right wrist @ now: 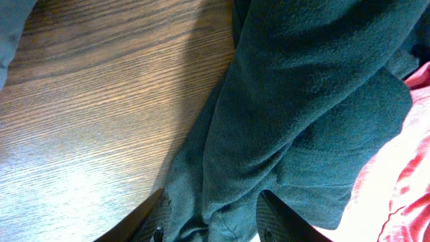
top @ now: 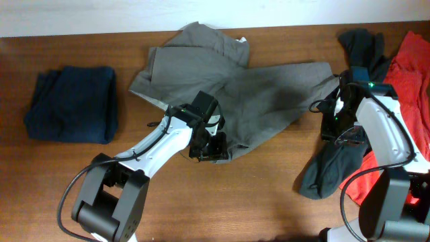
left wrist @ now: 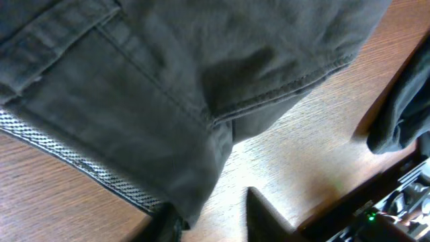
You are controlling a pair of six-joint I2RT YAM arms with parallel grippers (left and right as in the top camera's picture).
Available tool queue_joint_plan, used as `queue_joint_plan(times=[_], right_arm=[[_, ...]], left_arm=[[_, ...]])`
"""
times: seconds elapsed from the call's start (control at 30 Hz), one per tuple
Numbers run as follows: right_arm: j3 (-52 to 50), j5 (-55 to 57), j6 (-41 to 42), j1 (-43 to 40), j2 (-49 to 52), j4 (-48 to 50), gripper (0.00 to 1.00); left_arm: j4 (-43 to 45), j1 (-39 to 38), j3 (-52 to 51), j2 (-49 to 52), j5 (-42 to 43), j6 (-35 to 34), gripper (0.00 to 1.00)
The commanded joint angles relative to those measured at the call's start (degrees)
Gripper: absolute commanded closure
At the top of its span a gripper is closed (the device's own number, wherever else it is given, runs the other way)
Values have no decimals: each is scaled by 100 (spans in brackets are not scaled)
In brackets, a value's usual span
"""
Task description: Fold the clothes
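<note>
The grey-khaki trousers [top: 235,84] lie crumpled across the middle back of the table. My left gripper [top: 208,144] sits at their near edge. In the left wrist view its fingers [left wrist: 216,227] are apart, and a trouser edge with a patterned inner band [left wrist: 168,121] hangs by the left finger. My right gripper [top: 334,124] is over a dark grey garment [top: 332,168]. In the right wrist view its fingers [right wrist: 218,223] are open, with that cloth [right wrist: 295,114] bunched between them. A red garment [top: 411,67] lies at the far right.
A folded dark navy piece [top: 70,104] lies at the left. A black piece [top: 363,44] is heaped at the back right beside the red one. Bare wooden table [top: 269,195] shows along the front. The table's back edge meets a white wall.
</note>
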Motion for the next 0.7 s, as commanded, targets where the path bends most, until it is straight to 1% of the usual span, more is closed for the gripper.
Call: queue_joint_plan(times=[0.0, 0.03, 0.07, 0.1, 0.13, 0.17, 0.2, 0.23, 0.3, 0.37, 0.47, 0.53, 0.6, 0.67], right_arm=[[-39, 15, -9, -42, 44, 9, 53], [-39, 20, -9, -42, 44, 7, 53], [-39, 59, -9, -42, 44, -4, 53], [-39, 59, -9, -42, 44, -7, 53], [-39, 61, -9, -42, 44, -7, 53], [-39, 61, -9, -42, 44, -7, 53], [-39, 59, -9, -42, 44, -7, 53], [-39, 59, -9, -42, 44, -7, 53], [-39, 59, -9, -42, 44, -26, 53], [-61, 61, -9, -44, 48, -52, 53], [-214, 101, -7, -256, 144, -17, 53], [-243, 22, -7, -472, 310, 85, 53], [-243, -407, -221, -804, 595, 498, 53], [-243, -455, -267, -1145, 990, 1102, 53]], left_arm=[[-42, -11, -26, 42, -52, -26, 100], [-243, 11, -24, 39, -435, -26, 100], [-728, 144, -24, 39, -1080, -26, 100], [-1073, 286, -24, 37, -1480, -26, 100], [-1696, 737, -24, 37, -2072, 13, 100], [-1860, 898, -24, 37, -2234, 24, 100], [-2245, 1410, -24, 33, -2710, 35, 100], [-2345, 1707, -24, 33, -2857, 37, 100], [-2317, 2474, -24, 33, -2763, 33, 100], [-2258, 2929, -24, 33, -2691, 33, 100], [-2249, 3340, -24, 33, -2715, -9, 100], [-2260, 3550, -24, 33, -2970, -11, 100], [-2223, 3733, -24, 33, -2881, -50, 99], [-2157, 3753, -24, 33, -2625, -48, 94]])
